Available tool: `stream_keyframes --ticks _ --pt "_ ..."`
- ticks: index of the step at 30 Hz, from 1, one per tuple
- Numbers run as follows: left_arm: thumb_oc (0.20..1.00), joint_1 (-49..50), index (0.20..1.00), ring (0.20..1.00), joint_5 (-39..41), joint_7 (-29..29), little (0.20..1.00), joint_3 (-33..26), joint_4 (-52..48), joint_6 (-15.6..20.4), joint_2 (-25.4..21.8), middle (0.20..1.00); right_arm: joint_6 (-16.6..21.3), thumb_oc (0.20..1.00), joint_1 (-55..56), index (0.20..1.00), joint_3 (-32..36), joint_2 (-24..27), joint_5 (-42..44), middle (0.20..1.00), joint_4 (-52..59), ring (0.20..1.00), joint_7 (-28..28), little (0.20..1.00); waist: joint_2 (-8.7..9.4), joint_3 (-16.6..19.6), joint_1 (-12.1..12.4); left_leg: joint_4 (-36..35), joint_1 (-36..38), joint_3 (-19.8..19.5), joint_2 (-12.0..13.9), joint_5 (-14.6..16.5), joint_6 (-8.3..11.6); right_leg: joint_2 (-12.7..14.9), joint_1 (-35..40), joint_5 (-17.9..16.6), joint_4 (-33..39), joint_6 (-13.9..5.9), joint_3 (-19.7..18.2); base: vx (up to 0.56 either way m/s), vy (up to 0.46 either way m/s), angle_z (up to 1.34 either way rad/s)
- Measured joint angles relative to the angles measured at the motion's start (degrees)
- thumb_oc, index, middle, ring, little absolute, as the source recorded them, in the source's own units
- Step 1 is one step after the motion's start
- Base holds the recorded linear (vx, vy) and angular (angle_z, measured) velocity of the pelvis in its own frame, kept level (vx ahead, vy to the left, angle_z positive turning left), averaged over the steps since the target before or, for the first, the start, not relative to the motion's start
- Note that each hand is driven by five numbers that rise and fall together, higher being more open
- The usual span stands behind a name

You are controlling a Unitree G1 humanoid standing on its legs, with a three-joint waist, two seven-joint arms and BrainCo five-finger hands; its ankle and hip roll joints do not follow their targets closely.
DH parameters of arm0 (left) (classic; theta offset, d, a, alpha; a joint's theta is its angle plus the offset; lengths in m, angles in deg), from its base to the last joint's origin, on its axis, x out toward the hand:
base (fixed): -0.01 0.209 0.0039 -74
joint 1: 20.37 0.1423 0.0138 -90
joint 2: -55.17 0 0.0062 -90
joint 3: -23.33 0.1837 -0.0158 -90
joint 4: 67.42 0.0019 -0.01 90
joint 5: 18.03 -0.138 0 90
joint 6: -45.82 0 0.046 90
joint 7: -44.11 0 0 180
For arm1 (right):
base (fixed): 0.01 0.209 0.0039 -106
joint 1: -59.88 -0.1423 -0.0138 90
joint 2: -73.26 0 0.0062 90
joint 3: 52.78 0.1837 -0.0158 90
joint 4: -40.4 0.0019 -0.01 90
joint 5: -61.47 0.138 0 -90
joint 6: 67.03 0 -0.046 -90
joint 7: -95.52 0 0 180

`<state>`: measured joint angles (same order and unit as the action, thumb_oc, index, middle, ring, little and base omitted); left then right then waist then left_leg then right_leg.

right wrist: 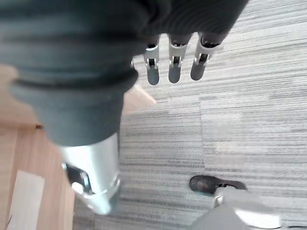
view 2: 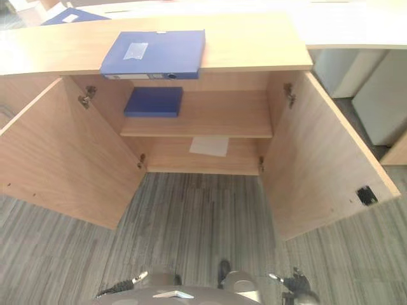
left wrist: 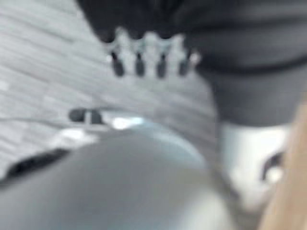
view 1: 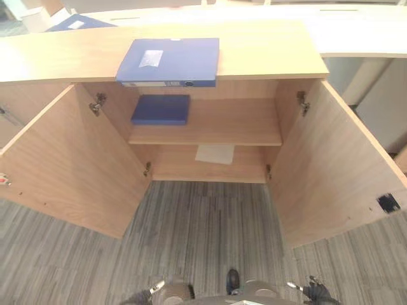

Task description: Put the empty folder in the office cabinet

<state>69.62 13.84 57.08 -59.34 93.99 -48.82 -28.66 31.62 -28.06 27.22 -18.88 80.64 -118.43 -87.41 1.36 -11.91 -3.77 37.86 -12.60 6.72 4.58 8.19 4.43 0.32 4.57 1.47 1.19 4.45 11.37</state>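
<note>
Robot hands [right wrist: 175,62] low, fingers [left wrist: 139,60] straight

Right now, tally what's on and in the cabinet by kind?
Blue box folders: 2 — blue box folder on the cabinet top, darker blue folder on the upper shelf
White paper sheets: 1 — white paper sheet on the lower shelf
Total: 3

white sheet [view 1: 215,153] on lower shelf, grey striped carpet [view 1: 191,235]
</note>
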Motion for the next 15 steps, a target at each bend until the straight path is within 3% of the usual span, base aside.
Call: stream_keyframes --ticks 1,2,4,5,7,9,10,11,12,13,14,15 --pt "1.000 0.13 1.000 1.000 0.53 0.00 1.000 -0.15 -0.22 0.23 0.00 1.000 0.06 1.000 -0.64 1.000 -0.94 0.02 0.00 1.000 0.06 1.000 0.01 1.000 0.13 -0.07 -0.01 -5.60 0.04 1.08 -0.12 -0.31 -0.49 0.08 1.45 -0.17 1.11 -0.26 0.14 0.31 0.122 -0.07" --pt "1.000 0.85 1.000 1.000 0.36 0.00 1.000 0.19 -1.27 0.84 -0.05 1.000 0.67 1.000 -1.90 1.000 -2.32 0.06 0.00 1.000 0.15 1.000 0.00 1.000 0.08 -0.10 -0.12 -20.80 1.27 2.28 -1.02 -1.87 -1.73 -0.44 4.53 0.21 3.66 -0.81 0.20 0.24 0.092 -0.12" --pt "1.000 1.31 1.000 1.000 -0.21 0.04 1.000 1.89 -1.76 1.36 -0.15 1.000 1.40 1.000 -3.00 1.000 -3.67 0.14 0.06 1.000 0.11 1.000 0.01 1.000 -0.04 -0.17 -0.21 -33.30 1.87 1.00 -2.64 -6.57 -1.66 -1.18 5.60 1.19 3.60 -2.02 -0.19 0.25 0.074 -0.19" --pt "1.000 1.12 1.000 1.000 -1.08 0.02 1.000 1.94 -1.73 1.79 -0.15 1.000 1.47 1.000 -3.19 1.000 -3.69 0.14 0.11 1.000 0.13 1.000 0.03 1.000 0.13 -0.34 0.09 -36.16 1.51 0.01 -3.32 -8.87 -1.80 -1.33 6.48 1.60 3.60 -2.47 -1.14 0.28 0.084 -0.25" --pt "1.000 1.00 1.000 1.000 -1.85 -0.11 1.000 1.73 -1.44 2.90 -0.20 1.000 1.43 1.000 -3.25 1.000 -3.60 0.17 0.16 1.000 -0.01 1.000 0.04 1.000 0.75 -0.66 0.68 -38.44 1.90 -2.91 -4.70 -12.85 -2.39 -0.95 8.00 2.88 3.58 -3.14 -3.07 0.22 0.087 -0.29" --pt "1.000 0.58 1.000 1.000 -2.08 -0.28 1.000 1.65 -1.38 3.16 -0.05 1.000 1.47 1.000 -3.12 1.000 -3.50 0.25 0.17 1.000 -0.53 1.000 0.02 1.000 0.67 -0.78 1.25 -38.88 2.62 -4.26 -4.68 -13.71 -3.00 -0.82 9.18 3.89 3.58 -3.48 -4.68 0.16 0.121 -0.53" --pt "1.000 0.82 1.000 1.000 -3.17 -0.77 1.000 1.69 -0.96 3.19 -0.11 1.000 1.45 1.000 -3.09 1.000 -3.56 0.03 0.26 1.000 -0.98 1.000 0.00 1.000 0.70 -0.85 1.29 -39.08 5.30 -3.48 -4.83 -16.69 -4.86 -0.32 11.22 5.05 3.58 -4.70 -6.37 0.18 0.141 -0.81" --pt "1.000 0.60 1.000 1.000 -3.60 -1.31 1.000 1.79 -0.80 3.33 -0.84 1.000 1.47 1.000 -3.14 1.000 -3.58 -0.71 0.50 1.000 -0.97 1.000 -0.09 1.000 2.18 -0.71 1.28 -38.81 6.68 -2.13 -6.17 -17.69 -5.48 1.14 12.35 5.88 3.46 -5.46 -7.53 0.11 0.084 -0.50" --pt "1.000 0.60 1.000 1.000 -3.60 -1.31 1.000 1.79 -0.80 3.33 -0.84 1.000 1.47 1.000 -3.14 1.000 -3.58 -0.71 0.50 1.000 -0.97 1.000 -0.09 1.000 2.18 -0.71 1.28 -38.81 6.68 -2.13 -6.17 -17.69 -5.48 1.14 12.35 5.88 3.46 -5.46 -7.53 0.13 0.103 -0.47" --pt "1.000 0.11 1.000 1.000 -3.60 -2.20 1.000 2.04 -0.54 3.35 -1.31 1.000 1.53 1.000 -3.20 1.000 -3.50 -1.15 1.83 1.000 -0.88 1.000 -0.19 1.000 3.21 -0.67 1.28 -40.77 9.01 -1.26 -7.21 -17.96 -6.76 2.38 11.85 6.31 1.23 -6.07 -7.59 0.21 0.184 -0.30" --pt "1.000 -2.24 1.000 1.000 -3.60 -2.83 1.000 3.01 -1.26 3.17 -1.46 1.000 2.20 1.000 -3.04 1.000 -3.31 -1.43 2.30 1.000 -0.23 1.000 -0.24 1.000 2.91 -1.25 0.60 -42.35 10.72 -1.60 -7.43 -18.09 -8.52 2.55 10.52 7.41 -0.83 -6.11 -7.42 0.21 0.184 -0.30" --pt "1.000 -2.24 1.000 1.000 -3.60 -2.83 1.000 3.01 -1.26 3.17 -1.46 1.000 2.20 1.000 -3.04 1.000 -3.31 -1.43 2.30 1.000 -0.23 1.000 -0.24 1.000 2.91 -1.25 0.60 -42.35 10.72 -1.60 -7.43 -18.09 -8.52 2.55 10.52 7.41 -0.83 -6.11 -7.42 0.16 0.180 -0.08"
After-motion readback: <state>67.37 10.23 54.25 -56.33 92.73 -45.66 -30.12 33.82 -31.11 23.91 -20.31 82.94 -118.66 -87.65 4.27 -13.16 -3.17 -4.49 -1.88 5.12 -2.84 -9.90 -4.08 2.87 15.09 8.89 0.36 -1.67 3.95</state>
